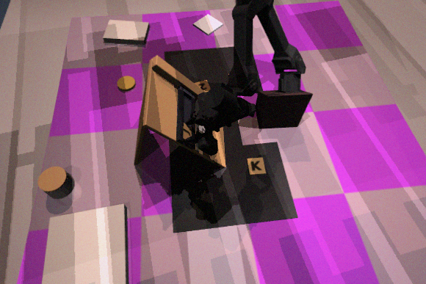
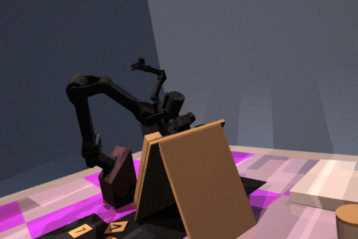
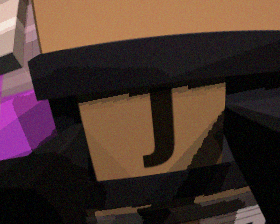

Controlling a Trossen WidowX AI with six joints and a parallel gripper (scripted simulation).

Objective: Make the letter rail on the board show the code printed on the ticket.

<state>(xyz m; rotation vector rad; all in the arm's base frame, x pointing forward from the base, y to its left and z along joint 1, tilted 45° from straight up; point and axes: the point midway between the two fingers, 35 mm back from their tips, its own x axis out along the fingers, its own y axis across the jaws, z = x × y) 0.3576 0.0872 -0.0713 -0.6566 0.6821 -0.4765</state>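
between gripper [image 3: 153, 219] jaws, j tile [image 3: 153, 132] clamped, at rail [image 3: 144, 63] on board [image 1: 161, 100], k tile [image 1: 256, 166] apart

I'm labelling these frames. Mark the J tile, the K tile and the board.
J tile [image 3: 153, 132]: wrist view, on its printed letter, held in the tool.
K tile [image 1: 256, 166]: top view, on its face.
Board [image 2: 207, 183]: exterior view, on the back panel.

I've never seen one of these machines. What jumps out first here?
A black arm bends over a tan A-frame board mid-counter, its gripper shut on a tile marked J against the board's dark rail. A K tile lies on the dark mat nearby, amid vivid purple squares.
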